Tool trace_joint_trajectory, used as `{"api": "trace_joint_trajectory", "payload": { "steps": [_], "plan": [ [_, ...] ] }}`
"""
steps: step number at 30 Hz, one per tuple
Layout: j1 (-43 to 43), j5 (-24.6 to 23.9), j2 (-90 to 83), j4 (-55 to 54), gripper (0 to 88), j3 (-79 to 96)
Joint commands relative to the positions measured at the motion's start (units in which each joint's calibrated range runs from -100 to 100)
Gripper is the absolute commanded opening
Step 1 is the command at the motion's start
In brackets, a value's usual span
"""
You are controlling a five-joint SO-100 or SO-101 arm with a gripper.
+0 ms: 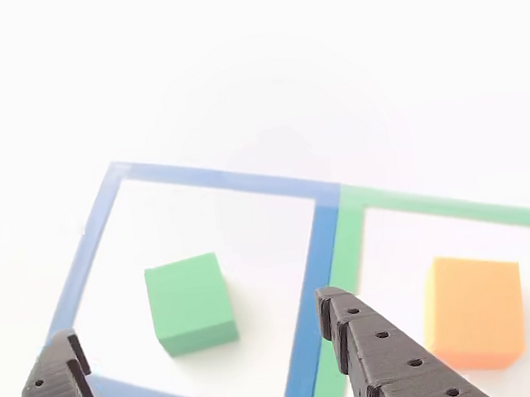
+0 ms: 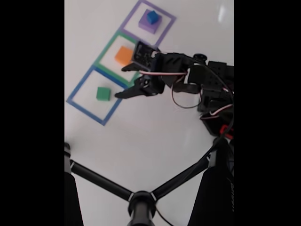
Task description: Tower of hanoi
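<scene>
Open hand (image 1: 200,345) hovers near green block (image 1: 191,303).

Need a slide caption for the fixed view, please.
Open gripper near green block and orange block; blue block atop purple block.

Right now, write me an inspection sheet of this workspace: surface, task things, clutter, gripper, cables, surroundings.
Surface: white table, glossy, with three taped square outlines in a row, blue, green, purple.
Task things: green block alone inside the blue outline; orange block alone inside the green outline; blue block sits on the purple block inside the purple outline.
Clutter: nothing seen.
Gripper: gripper open, empty, near the border between the blue and green outlines; height above the table cannot be told.
Cables: red and white wires looping beside the arm.
Surroundings: black stand legs across the foreground.
</scene>
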Motion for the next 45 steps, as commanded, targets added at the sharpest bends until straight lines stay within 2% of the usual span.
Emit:
{"api": "trace_joint_trajectory", "payload": {
  "steps": [1, 14, 22, 38, 45],
  "plan": [
    [-0.02, 0.59, 2.01, -15.28, 30.8, 4.92],
    [-1.26, 0.59, 29.06, -47.02, 30.9, 6.65],
    [-1.84, 0.59, 47.23, -60.79, 31.0, 1.10],
    [-2.61, 0.59, 65.23, -71.15, 30.6, -5.62],
    [-2.80, 0.59, 69.67, -71.88, 30.4, -9.35]
  ]
}}
